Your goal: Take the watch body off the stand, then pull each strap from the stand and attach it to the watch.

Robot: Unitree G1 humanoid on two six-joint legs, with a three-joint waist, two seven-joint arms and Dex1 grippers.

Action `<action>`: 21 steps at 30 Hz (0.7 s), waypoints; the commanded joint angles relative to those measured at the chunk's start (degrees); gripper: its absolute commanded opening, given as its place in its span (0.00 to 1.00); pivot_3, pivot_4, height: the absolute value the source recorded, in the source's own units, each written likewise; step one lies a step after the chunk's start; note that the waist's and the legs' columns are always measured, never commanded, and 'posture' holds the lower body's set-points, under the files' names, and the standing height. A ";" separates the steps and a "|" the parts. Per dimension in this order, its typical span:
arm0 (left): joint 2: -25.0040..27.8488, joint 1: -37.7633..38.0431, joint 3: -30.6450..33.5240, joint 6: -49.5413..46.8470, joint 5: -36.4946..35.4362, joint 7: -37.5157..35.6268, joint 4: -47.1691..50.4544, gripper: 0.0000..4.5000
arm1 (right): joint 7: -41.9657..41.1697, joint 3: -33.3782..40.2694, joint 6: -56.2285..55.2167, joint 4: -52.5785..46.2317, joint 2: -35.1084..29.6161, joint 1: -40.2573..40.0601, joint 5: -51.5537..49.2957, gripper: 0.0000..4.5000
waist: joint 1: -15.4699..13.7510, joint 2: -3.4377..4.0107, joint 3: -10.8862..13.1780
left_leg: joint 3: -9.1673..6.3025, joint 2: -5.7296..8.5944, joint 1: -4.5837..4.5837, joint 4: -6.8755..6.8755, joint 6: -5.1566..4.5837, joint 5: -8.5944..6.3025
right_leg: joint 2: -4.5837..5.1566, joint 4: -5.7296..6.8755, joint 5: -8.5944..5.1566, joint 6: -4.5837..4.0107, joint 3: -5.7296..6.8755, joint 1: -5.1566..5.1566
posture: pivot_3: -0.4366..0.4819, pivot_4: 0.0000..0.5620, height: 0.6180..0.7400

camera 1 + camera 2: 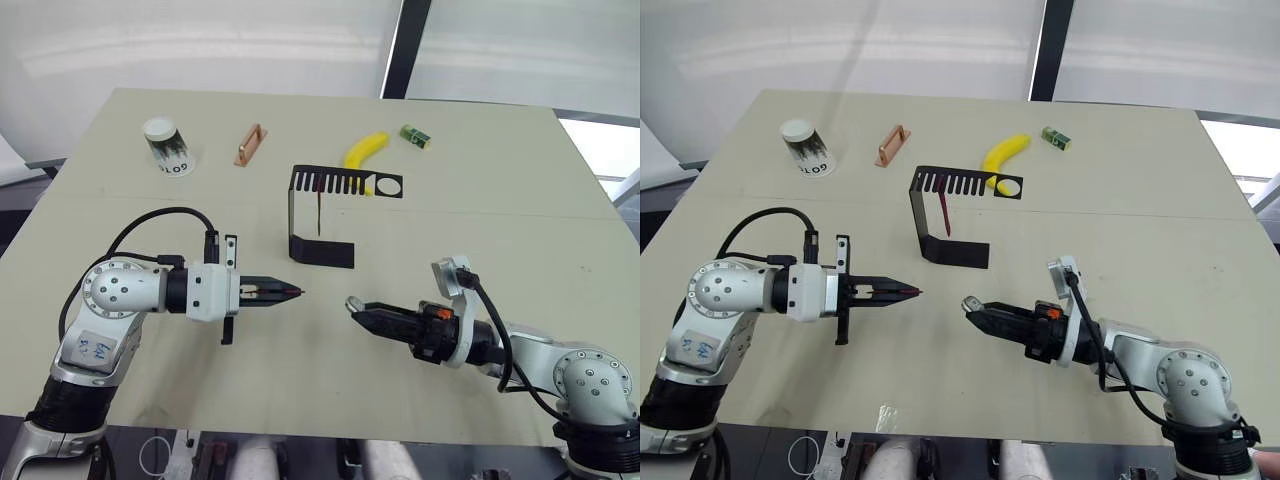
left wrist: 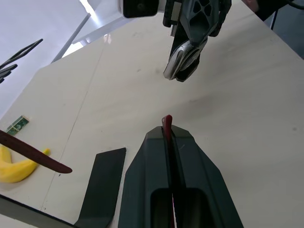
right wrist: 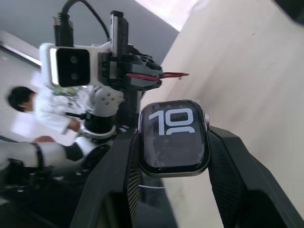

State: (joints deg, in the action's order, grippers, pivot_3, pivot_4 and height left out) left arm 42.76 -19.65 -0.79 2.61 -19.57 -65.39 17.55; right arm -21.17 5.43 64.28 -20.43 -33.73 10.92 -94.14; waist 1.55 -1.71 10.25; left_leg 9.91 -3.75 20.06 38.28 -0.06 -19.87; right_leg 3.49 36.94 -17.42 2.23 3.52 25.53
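Note:
My left gripper (image 1: 285,291) is shut on a dark red strap (image 2: 167,124), whose tip sticks out past the fingertips toward the right. Facing it, my right gripper (image 1: 362,312) is shut on the watch body (image 3: 173,137), gripped by its sides, with the dark screen and silvery rim showing. A short gap separates the strap tip from the watch body (image 1: 354,303). Behind both grippers, mid-table, stands the black stand (image 1: 322,250). A second dark red strap (image 1: 318,210) hangs from the comb-slotted top of the stand.
Along the back of the table are a white paper cup (image 1: 165,145), a copper-coloured handle (image 1: 250,145), a yellow banana (image 1: 365,150) and a small green block (image 1: 416,135). A person (image 3: 28,104) sits on the near side of the table.

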 commanded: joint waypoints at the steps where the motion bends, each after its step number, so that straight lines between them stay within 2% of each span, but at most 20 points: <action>1: 0.97 -1.86 0.21 -0.78 -1.01 -0.19 3.36 0.00 | 0.28 -0.80 1.45 2.44 -1.51 0.59 -5.98 0.34 | 0.01 0.00 0.00 | 0.00 0.00 0.02 0.02 -0.01 0.01 | 0.00 0.00 0.00 0.00 0.00 0.00 | 0.48 0.27 0.91; 11: -0.21 -2.87 -2.88 -7.02 -2.02 0.70 8.44 0.00 | -2.97 -3.38 2.19 4.50 -1.09 1.67 -1.73 0.34 | 0.00 0.00 0.00 | -0.04 -0.01 0.06 0.14 -0.03 0.05 | -0.02 0.03 0.04 0.07 0.00 0.01 | 0.48 0.27 0.91; 21: -2.23 -5.23 -7.92 -5.51 2.37 0.72 6.80 0.00 | -2.85 -4.20 2.05 4.52 -0.12 2.76 -0.13 0.34 | -0.02 0.00 0.00 | -0.04 0.00 0.09 0.21 -0.03 0.05 | -0.02 0.03 0.04 0.07 0.00 0.01 | 0.48 0.27 0.91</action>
State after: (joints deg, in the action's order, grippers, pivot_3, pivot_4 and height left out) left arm 40.76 -24.30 -8.43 -3.68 -17.56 -65.11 23.80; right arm -22.87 0.52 66.36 -15.20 -34.01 13.29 -93.42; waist 1.52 -1.71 10.25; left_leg 9.86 -3.75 20.15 38.49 -0.08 -19.83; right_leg 3.47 36.98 -17.37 2.30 3.53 25.54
